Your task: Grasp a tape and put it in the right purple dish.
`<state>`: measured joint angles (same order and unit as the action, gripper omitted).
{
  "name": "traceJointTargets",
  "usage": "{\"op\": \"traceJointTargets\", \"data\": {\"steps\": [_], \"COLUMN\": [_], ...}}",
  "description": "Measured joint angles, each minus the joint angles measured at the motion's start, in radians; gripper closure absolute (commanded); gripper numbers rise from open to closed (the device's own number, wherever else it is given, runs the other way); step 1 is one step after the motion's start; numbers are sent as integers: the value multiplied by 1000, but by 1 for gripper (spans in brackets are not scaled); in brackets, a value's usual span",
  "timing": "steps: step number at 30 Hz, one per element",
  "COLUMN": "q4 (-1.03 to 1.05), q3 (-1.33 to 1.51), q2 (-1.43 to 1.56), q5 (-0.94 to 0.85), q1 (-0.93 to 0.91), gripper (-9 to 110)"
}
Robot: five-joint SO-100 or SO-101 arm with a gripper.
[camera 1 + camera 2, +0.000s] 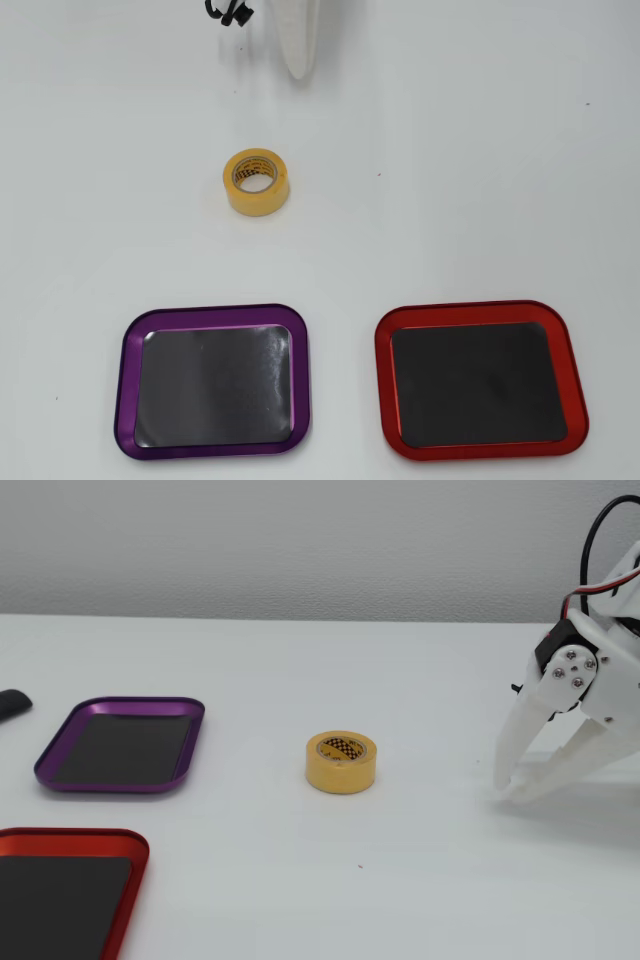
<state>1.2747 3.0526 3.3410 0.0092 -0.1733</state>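
Note:
The yellow tape roll (pixel 256 181) lies flat on the white table, its printed core facing up; in the fixed view (pixel 341 761) it sits mid-table. The purple-rimmed dish (pixel 125 385) with a dark inner surface is at the lower left of the overhead view and empty; in the fixed view its rim (pixel 52 765) is at the left. My white gripper (pixel 508 792) is at the right of the fixed view, tips together and resting near the table, empty, well apart from the tape. In the overhead view only its tip (pixel 298 68) shows at the top.
A red-rimmed tray (pixel 381 380) of the same shape lies beside the purple one; in the fixed view it is at the bottom left (pixel 135 865). A dark object (pixel 12 703) pokes in at the left edge. Black cables (pixel 228 12) show at the top.

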Motion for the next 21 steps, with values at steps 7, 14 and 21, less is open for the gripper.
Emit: {"op": "traceJointTargets", "data": {"steps": [7, 14, 21], "q4": [0, 0, -49], "q3": [0, 0, 2], "q2": [0, 0, 0], "q5": [-2, -2, -3], "q1": [0, 0, -14], "gripper": [102, 102, 102]}}
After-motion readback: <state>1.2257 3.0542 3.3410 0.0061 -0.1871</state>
